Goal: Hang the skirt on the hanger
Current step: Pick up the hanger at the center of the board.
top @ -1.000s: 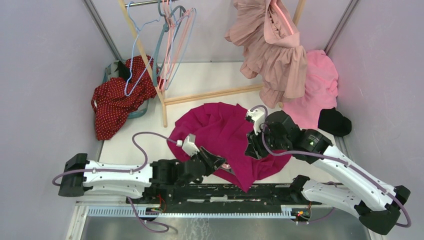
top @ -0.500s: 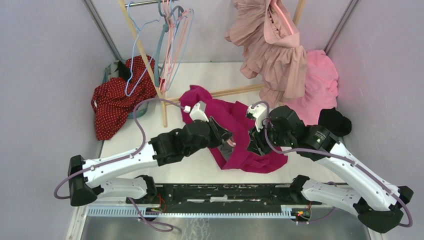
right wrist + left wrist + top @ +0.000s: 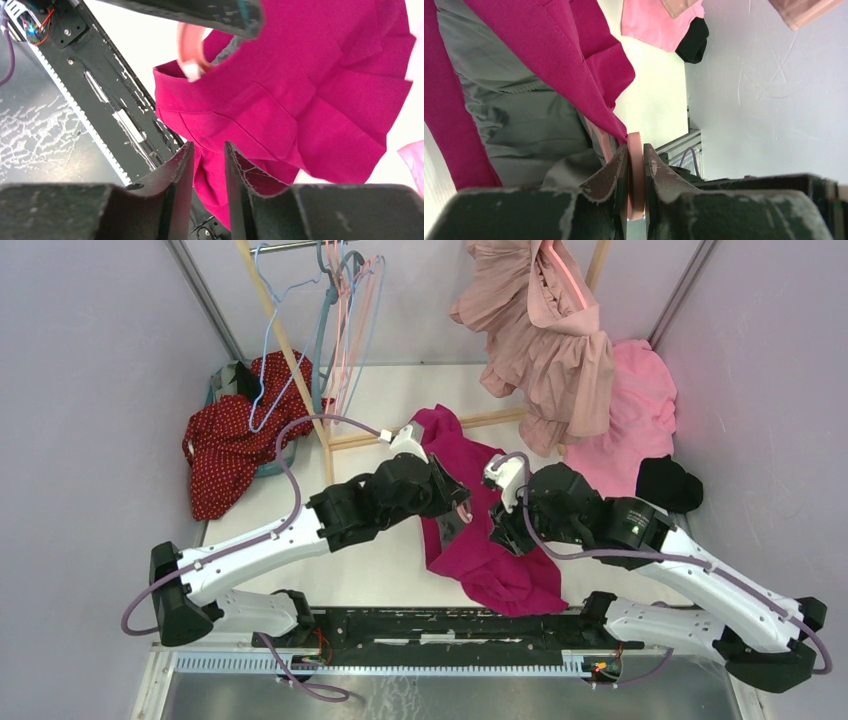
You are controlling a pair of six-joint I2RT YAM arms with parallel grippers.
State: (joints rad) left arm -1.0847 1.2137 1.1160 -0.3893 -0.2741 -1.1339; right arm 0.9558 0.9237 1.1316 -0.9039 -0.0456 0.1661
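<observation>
Left hand clamped on the pink hanger. Skirt hangs at its 3 o'clock, long axis 12-to-6, waistband up. Right hand narrow, pinching skirt cloth; judged nearer the loose edge.

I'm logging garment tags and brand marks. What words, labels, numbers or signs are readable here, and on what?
No text can be read in any view.
magenta skirt: no tag or print shows; its grey lining is plain.
pink hanger: no marking.
red garment: white dots are a pattern, not characters.
circuit board by the arm bases: any print is too small to read.
</observation>
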